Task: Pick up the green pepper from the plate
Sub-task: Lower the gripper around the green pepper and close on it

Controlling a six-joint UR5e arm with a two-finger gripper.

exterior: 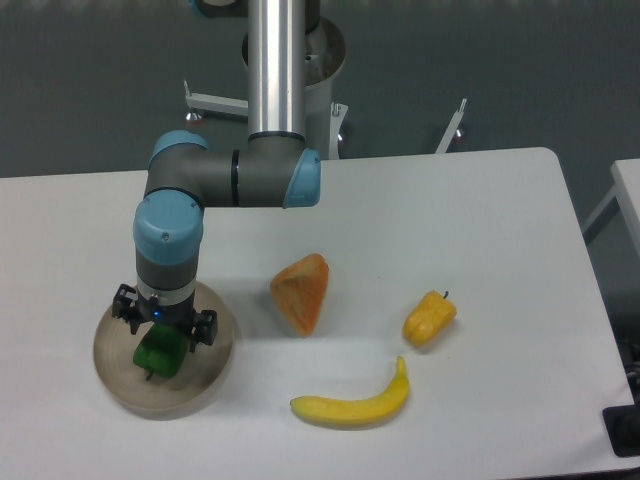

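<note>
In the lower left of the frame, the small shiny green pepper sits in the round beige plate. The black two-finger gripper hangs right over it, open and not yet gripping. This looks like the grabbing step. Next it should squeeze and lift straight up.

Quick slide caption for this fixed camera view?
Gripper poised directly over the green pepper on the plate, other produce alongside.
</note>
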